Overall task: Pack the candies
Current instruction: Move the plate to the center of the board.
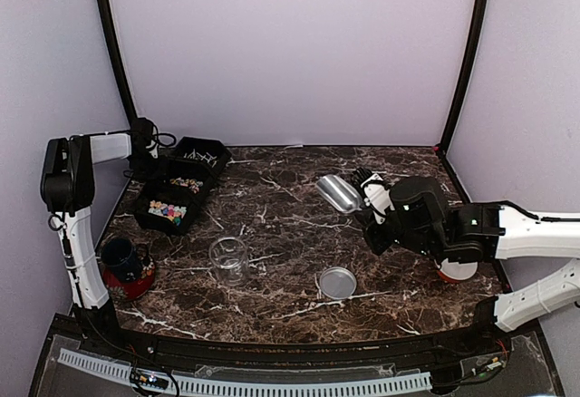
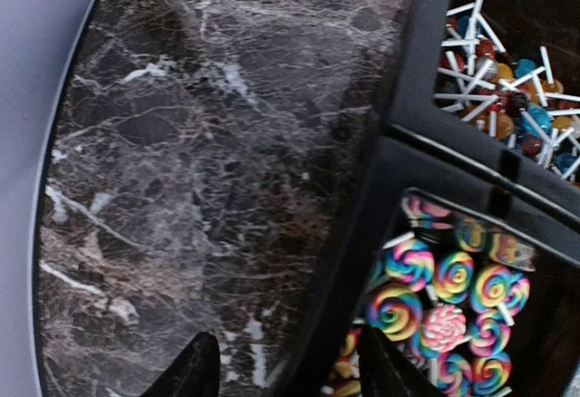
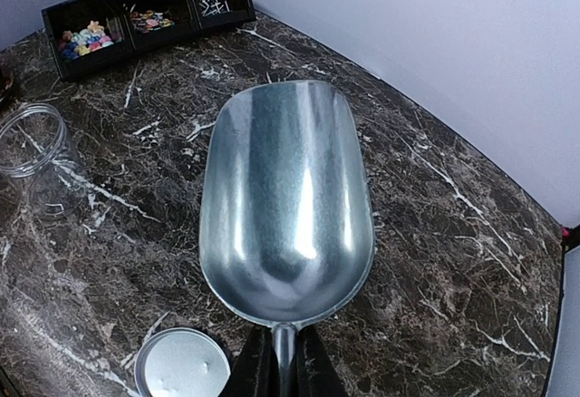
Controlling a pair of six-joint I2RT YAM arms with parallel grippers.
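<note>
1. Two arms are sharing the job: the right gripper is clamping the handle of a metal scoop, which is being held over the marble table with its bowl bare. Nothing is scooped yet.
2. The candies are lying in the nearest of three black bins at the far left, well apart from the scoop.
3. The left gripper is hovering at the bins' edge with its fingers apart and holding nothing, and swirl lollipops are lying just beside it.
4. The glass jar is standing upright and open between the bins and the scoop, with its lid lying flat to the right.
5. For the step in hand — judging by this layout — the scoop is going to have to travel left past the jar and dip mouth-first and shallow into the near bin. It should be levelling out before lifting, so the tiny sweets are not rolling off.
6. The left arm is probably best steadying the bin — and keeping out of the scoop's path.
</note>
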